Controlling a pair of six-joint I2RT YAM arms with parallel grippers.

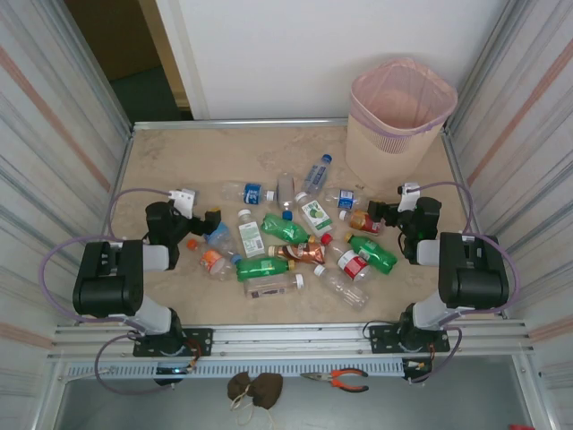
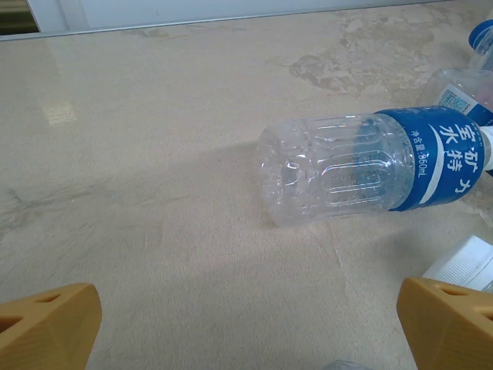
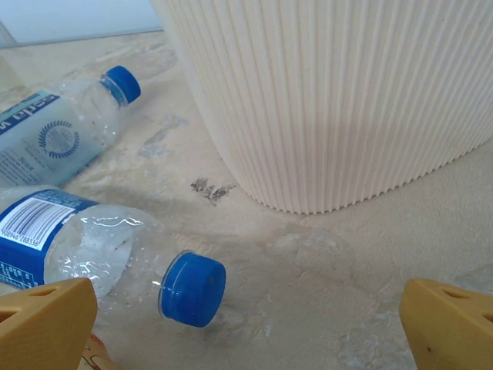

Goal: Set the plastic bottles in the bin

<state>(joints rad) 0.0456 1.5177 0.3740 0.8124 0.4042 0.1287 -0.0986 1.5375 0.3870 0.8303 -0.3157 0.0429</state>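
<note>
Looks like the reach-for-a-bottle step: left pincer (image 1: 212, 221) at 9 o'clock of the plastic bottles (image 1: 285, 229) is wide open and empty, right pincer (image 1: 374, 213) at 3 o'clock likewise, bin (image 1: 400, 116) up at 1 o'clock, so next one has to straddle a bottle and close.

A clear bottle (image 2: 347, 166) with a blue label lies on its side on the desk (image 2: 154, 116), base leftward. Beyond its label end lies a second bottle (image 2: 462, 89). Nearer than the bottle, the gripper (image 2: 248, 320) hangs spread wide, holding nothing.
</note>
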